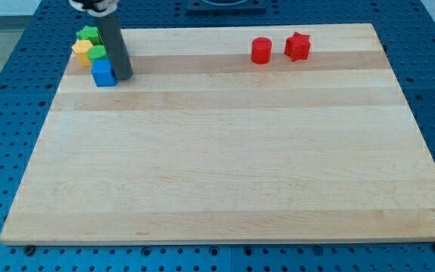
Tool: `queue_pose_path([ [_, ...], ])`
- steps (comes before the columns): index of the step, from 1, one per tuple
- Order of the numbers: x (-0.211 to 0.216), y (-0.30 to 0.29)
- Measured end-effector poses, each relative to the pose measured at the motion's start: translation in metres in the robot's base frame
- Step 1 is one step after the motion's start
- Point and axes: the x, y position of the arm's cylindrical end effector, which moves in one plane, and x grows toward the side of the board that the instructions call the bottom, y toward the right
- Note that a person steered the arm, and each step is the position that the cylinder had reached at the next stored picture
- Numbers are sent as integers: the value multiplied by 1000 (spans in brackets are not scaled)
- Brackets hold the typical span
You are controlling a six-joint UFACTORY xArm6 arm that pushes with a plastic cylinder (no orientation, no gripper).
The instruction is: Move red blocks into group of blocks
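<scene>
A red cylinder (261, 51) and a red star-shaped block (297, 46) sit side by side near the board's top edge, right of centre, with a small gap between them. At the top left corner is a tight cluster: a green star block (88, 33), a yellow block (81, 50), a green block (97, 53) and a blue cube (103, 72). My rod comes down from the view's top, and my tip (123, 77) rests just right of the blue cube, touching or nearly touching it. The red blocks are far to the right of my tip.
The wooden board (225, 151) lies on a blue perforated table (6, 113). Part of another blue block (122, 51) may show behind the rod; it is mostly hidden.
</scene>
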Motion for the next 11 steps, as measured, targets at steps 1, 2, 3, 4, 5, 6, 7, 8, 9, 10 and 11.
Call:
queue_pose_path([
  [1, 0, 10],
  [2, 7, 56],
  [3, 53, 130],
  [4, 60, 239],
  [5, 28, 352],
  [6, -24, 419],
  [7, -64, 419],
  [8, -73, 397],
  [9, -55, 364],
  [10, -41, 339],
  [11, -44, 323],
])
